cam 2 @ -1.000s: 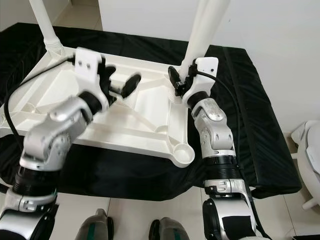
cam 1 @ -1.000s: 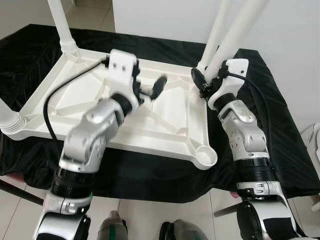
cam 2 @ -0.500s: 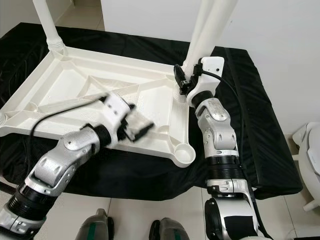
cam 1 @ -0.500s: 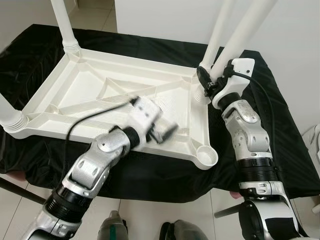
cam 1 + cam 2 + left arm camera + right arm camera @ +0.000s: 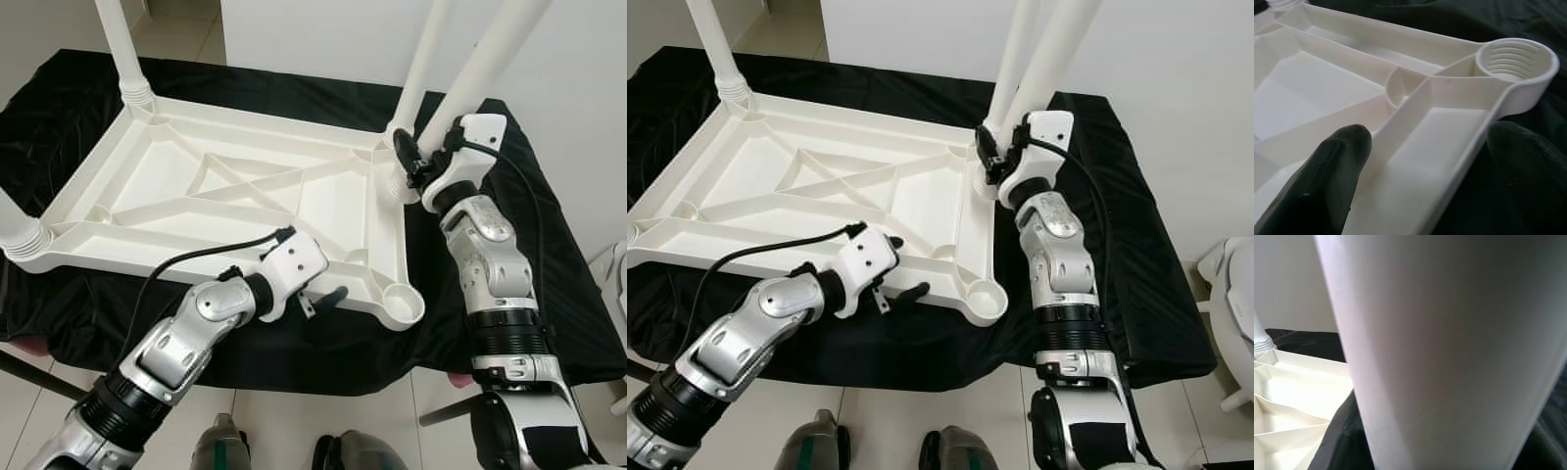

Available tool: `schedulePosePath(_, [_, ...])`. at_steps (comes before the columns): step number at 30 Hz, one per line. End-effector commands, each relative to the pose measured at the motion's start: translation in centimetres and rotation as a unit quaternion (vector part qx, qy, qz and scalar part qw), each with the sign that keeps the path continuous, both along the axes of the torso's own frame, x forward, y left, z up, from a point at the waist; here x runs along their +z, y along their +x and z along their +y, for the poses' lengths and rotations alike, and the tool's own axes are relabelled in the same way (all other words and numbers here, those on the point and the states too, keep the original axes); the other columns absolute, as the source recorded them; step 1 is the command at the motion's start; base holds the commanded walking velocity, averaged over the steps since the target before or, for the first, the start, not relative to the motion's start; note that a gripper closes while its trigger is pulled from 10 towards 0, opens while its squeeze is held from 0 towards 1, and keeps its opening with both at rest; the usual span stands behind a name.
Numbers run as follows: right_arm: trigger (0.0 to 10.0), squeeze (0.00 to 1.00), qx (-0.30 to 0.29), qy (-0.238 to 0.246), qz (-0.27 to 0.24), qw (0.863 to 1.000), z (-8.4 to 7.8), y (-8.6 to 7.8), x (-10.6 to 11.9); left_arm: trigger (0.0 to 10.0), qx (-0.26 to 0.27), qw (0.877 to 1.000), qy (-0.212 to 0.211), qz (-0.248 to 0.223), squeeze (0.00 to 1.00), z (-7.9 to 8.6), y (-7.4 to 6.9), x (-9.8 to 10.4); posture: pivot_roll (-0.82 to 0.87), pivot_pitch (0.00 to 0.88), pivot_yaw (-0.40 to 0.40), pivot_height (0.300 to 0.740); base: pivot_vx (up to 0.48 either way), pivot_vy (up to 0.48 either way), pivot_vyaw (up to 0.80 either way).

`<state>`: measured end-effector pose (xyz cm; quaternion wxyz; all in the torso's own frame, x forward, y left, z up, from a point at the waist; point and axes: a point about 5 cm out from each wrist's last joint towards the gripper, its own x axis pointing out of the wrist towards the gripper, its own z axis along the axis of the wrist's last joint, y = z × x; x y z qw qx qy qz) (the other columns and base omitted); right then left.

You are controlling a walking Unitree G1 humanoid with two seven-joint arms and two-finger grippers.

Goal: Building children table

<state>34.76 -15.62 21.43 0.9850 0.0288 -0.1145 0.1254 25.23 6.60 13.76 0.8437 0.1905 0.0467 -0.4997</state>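
Observation:
A white plastic tabletop (image 5: 235, 186) lies upside down on a black cloth. White legs stand in its far-left (image 5: 125, 59), near-left (image 5: 15, 230) and far-right (image 5: 423, 69) corners. The near-right threaded socket (image 5: 404, 305) is empty. My left gripper (image 5: 318, 286) is open at the near edge, its fingers (image 5: 1327, 181) astride the tabletop's front rim (image 5: 1449, 161) beside that socket (image 5: 1515, 63). My right gripper (image 5: 413, 162) is shut on a loose white leg (image 5: 480, 73), held slanted beside the far-right corner. That leg (image 5: 1449, 352) is close up in the right wrist view.
The black cloth (image 5: 549, 294) covers a low platform wider than the tabletop. A white wall rises behind it. Tiled floor lies in front, with my feet (image 5: 220, 446) near the platform's edge. A white object (image 5: 617, 274) stands at the far right.
My left arm has swung back from over the tabletop's middle to its near edge, fingers now either side of the front rim. The right gripper still holds the leg in about the same place.

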Motion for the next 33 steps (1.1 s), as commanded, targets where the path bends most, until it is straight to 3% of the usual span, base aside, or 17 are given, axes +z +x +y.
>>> schedulePosePath(1, [10.0,0.0,-0.009,-0.001,-0.002,1.0,-0.6,0.0,-0.1,10.0,-0.023,1.0,-0.005,-0.001,0.0,-0.1,-0.4,0.4,0.01,0.021,-0.05,0.74,0.0,0.0,0.0])
schedulePosePath(7, [10.0,0.0,-0.01,-0.003,-0.002,1.0,-0.7,0.0,-0.1,10.0,-0.055,0.998,0.008,-0.003,0.0,0.0,-1.1,0.4,0.01,0.021,-0.051,0.74,0.0,0.0,0.0])
schedulePosePath(14, [10.0,0.0,-0.012,-0.004,-0.004,1.0,-0.8,0.1,0.0,10.0,-0.037,0.997,0.059,-0.02,0.0,-0.1,-0.3,-0.7,0.01,0.023,-0.046,0.74,0.0,0.0,0.0])
schedulePosePath(16, [10.0,0.0,-0.015,-0.004,-0.005,1.0,-0.9,0.1,0.0,10.0,-0.013,0.994,0.1,-0.045,0.0,-0.2,0.7,-1.3,0.01,0.024,-0.044,0.74,0.0,0.0,0.0])
schedulePosePath(22, [10.0,0.0,-0.016,-0.004,-0.005,1.0,-0.9,0.0,0.0,10.0,0.019,0.994,0.095,-0.055,0.0,-0.5,1.7,-1.0,0.0,0.023,-0.041,0.74,0.0,0.0,0.0])
schedulePosePath(29, [10.0,0.0,-0.019,-0.004,-0.006,1.0,-1.1,-0.1,0.0,10.0,0.09,0.988,0.101,-0.08,0.0,-0.2,3.9,-0.5,-0.01,0.019,-0.038,0.74,0.0,0.0,0.0])
schedulePosePath(33, [10.0,0.0,-0.02,-0.003,-0.006,1.0,-1.1,-0.1,0.0,10.0,0.098,0.986,0.099,-0.086,0.0,-0.2,4.2,-0.3,-0.01,0.015,-0.036,0.74,0.0,0.0,0.0])
